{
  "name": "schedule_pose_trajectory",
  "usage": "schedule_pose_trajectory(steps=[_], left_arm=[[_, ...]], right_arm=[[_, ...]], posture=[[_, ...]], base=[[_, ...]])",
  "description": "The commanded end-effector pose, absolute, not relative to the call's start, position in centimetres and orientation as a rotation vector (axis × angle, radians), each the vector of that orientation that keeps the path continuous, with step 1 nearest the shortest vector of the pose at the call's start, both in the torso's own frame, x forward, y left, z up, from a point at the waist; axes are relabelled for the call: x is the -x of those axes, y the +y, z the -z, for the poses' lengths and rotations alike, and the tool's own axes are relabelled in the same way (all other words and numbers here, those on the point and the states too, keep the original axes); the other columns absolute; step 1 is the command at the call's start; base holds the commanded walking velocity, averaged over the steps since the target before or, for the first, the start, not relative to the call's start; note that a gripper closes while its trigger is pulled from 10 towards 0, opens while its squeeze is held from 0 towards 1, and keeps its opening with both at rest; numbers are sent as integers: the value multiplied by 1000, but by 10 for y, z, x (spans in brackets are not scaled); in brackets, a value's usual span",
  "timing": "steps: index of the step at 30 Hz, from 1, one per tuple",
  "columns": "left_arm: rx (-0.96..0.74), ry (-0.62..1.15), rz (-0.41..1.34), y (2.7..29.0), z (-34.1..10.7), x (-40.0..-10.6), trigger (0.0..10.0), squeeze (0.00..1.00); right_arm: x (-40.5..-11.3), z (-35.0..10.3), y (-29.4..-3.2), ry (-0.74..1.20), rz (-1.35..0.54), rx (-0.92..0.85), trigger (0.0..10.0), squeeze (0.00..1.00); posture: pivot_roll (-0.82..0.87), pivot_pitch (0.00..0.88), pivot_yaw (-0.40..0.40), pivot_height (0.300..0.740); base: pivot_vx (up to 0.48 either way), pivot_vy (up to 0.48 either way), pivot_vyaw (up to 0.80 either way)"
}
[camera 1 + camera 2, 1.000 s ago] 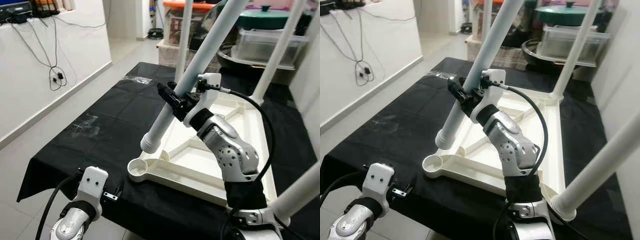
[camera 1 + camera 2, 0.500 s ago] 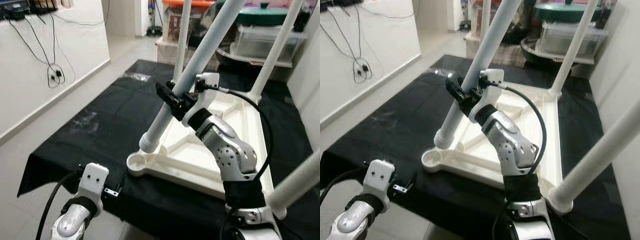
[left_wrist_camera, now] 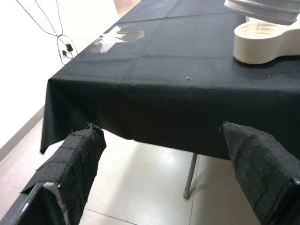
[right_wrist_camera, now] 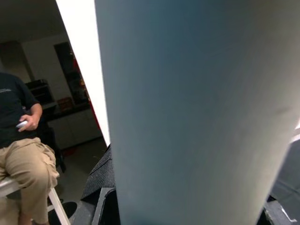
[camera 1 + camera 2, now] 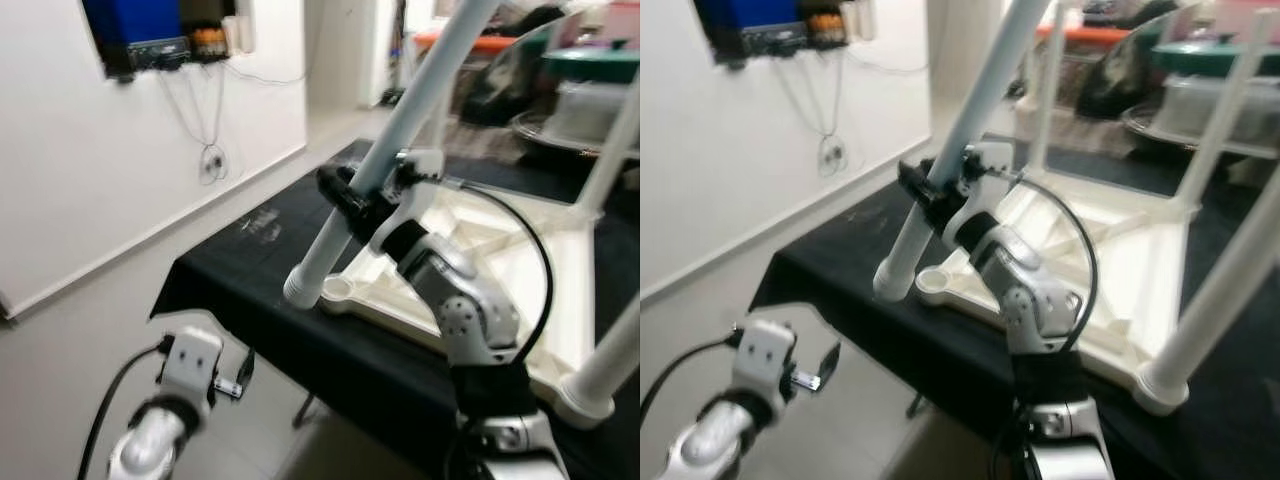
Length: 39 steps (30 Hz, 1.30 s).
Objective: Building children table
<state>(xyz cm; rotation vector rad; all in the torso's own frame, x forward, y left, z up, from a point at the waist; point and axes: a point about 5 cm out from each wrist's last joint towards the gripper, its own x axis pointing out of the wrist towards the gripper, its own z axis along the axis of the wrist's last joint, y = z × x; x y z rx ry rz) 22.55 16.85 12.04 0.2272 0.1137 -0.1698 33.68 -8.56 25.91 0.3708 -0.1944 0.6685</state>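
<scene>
The white table top [image 5: 500, 250] lies upside down on a black-clothed table [image 5: 240, 270]. Two white legs [image 5: 612, 352] [image 5: 612, 150] stand in its right corners. My right gripper [image 5: 352, 200] is shut on a loose white leg [image 5: 400, 120], which tilts steeply. The leg's lower end [image 5: 300, 288] hangs just left of the empty corner socket [image 5: 337, 290], near the table's edge. In the right wrist view that leg [image 4: 197, 112] is pressed close to the lens. My left gripper [image 3: 161, 130] is open with nothing in it, low in front of the table edge [image 3: 140, 136], its padded fingers [image 3: 77, 164] spread wide.
A white wall [image 5: 120, 180] with hanging cables [image 5: 210, 155] runs along the left. Storage boxes and a green-lidded pot [image 5: 590, 65] stand behind the table. A seated person [image 4: 21, 140] is in the right wrist view. Pale floor [image 3: 140, 187] lies under the table's edge.
The whole picture has swung and blurred, so the camera moved. The table now sits further right in view. My right gripper still holds the leg, whose end now looks beside the socket.
</scene>
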Motion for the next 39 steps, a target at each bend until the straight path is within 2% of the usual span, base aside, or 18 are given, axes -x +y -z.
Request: schedule_pose_trajectory(steps=[1, 21, 23, 26, 29, 39], left_arm=[[-225, 119, 173, 168, -120, -226, 10000, 0], [-221, 122, 164, 168, -119, -226, 10000, 0], [-221, 121, 163, 169, -119, -226, 10000, 0], [-221, 121, 163, 169, -119, -226, 10000, 0], [-220, 120, 163, 169, -119, -226, 10000, 0], [-205, 108, 165, 168, -121, -226, 10000, 0]], right_arm=[[-337, -261, -88, -203, -660, -362, 0, 0], [-341, -261, -92, -211, -602, -366, 0, 0], [-345, -263, -97, -225, -536, -356, 0, 0], [-345, -263, -97, -225, -536, -356, 0, 0], [-357, -265, -111, -250, -367, -337, 0, 0], [-359, -265, -112, -259, -335, -319, 0, 0]], posture=[[83, 0, -55, 740], [83, 0, -58, 740], [83, 0, -58, 740], [83, 0, -58, 740], [83, 0, -59, 740], [86, 0, -64, 740]], base=[[0, 0, 0], [0, 0, 0], [0, 0, 0], [0, 0, 0], [0, 0, 0], [0, 370, 0]])
